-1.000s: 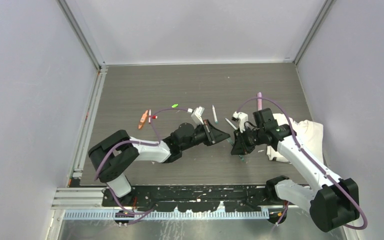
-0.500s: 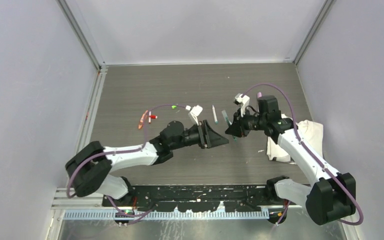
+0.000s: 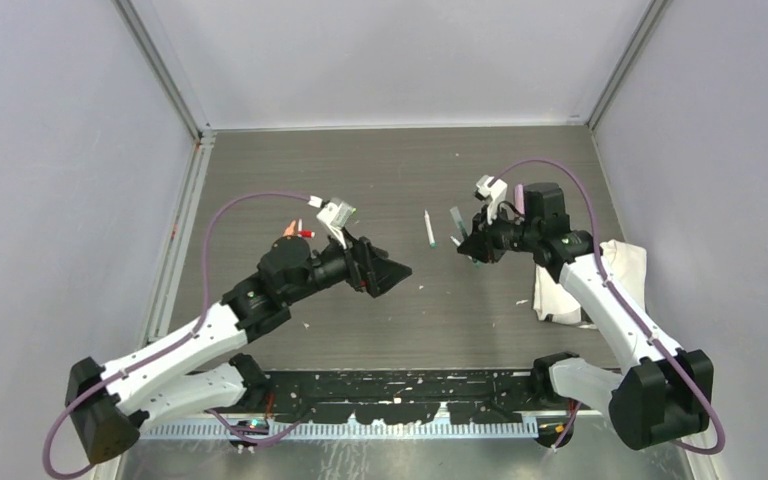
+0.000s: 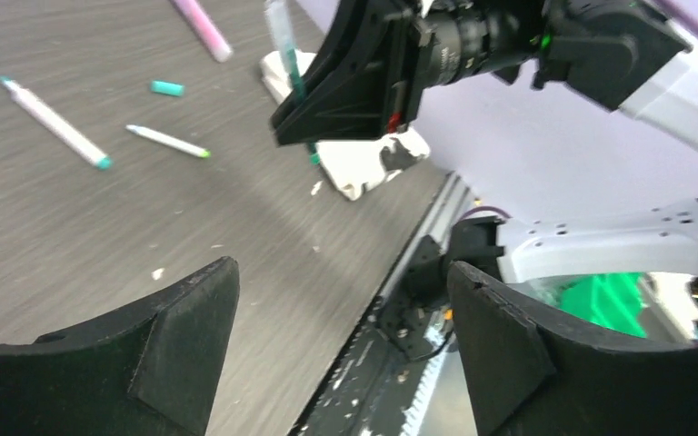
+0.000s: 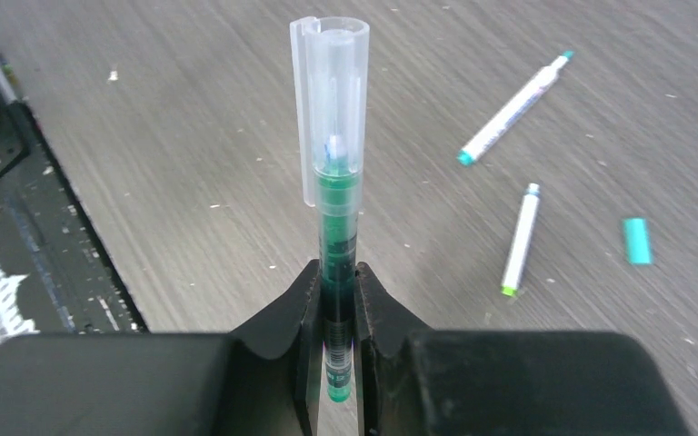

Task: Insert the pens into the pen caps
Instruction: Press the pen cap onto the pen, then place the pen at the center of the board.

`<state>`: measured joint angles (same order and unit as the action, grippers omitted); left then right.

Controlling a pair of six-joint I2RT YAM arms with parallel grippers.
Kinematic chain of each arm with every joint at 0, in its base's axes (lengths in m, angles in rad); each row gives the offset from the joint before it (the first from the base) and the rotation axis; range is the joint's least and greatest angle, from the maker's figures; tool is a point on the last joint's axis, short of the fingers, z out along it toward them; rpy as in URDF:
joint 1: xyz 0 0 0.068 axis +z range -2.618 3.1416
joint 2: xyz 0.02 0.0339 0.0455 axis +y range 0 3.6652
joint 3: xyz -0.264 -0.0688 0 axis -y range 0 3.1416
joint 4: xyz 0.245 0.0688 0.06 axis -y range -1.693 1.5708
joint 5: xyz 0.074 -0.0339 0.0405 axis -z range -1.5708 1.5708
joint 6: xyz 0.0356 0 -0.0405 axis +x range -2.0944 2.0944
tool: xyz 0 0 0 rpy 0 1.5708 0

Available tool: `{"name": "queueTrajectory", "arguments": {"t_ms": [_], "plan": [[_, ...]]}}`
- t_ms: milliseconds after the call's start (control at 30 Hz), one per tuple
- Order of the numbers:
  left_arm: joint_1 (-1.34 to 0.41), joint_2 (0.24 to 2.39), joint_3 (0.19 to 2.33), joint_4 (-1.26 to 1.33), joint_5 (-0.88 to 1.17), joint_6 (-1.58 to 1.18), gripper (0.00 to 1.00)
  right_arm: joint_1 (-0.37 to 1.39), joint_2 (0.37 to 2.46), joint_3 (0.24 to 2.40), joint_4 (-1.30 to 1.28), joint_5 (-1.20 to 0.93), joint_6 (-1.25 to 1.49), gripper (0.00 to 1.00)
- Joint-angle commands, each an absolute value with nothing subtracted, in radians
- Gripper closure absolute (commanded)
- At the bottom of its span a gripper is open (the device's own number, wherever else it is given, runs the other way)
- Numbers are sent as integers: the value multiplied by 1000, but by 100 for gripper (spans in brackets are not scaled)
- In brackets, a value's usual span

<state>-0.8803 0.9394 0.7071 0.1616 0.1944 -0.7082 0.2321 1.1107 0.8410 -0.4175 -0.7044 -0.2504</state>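
Note:
My right gripper is shut on a dark green pen that stands straight up out of its jaws. A clear pen cap sits over the pen's top end. From above, the right gripper hovers right of the table's centre. My left gripper is open and empty, its fingers wide apart, well left of the right gripper. On the table lie a white pen with teal ends, a short white pen with a green tip and a loose teal cap.
A pink pen lies further back. A white cloth is bunched under the right arm. An orange cap and a red-ended piece lie at the left, behind the left arm. The black base rail runs along the near edge.
The left gripper has opened and drawn back to the left, away from the right gripper. The right gripper has moved toward the back with the capped green pen.

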Motion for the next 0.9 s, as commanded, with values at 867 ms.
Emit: {"name": "queueTrajectory", "arguments": {"t_ms": [867], "plan": [[-805, 1003, 971, -537, -108, -9, 7, -19, 1701, 1075, -314, -15, -93, 79]]}}
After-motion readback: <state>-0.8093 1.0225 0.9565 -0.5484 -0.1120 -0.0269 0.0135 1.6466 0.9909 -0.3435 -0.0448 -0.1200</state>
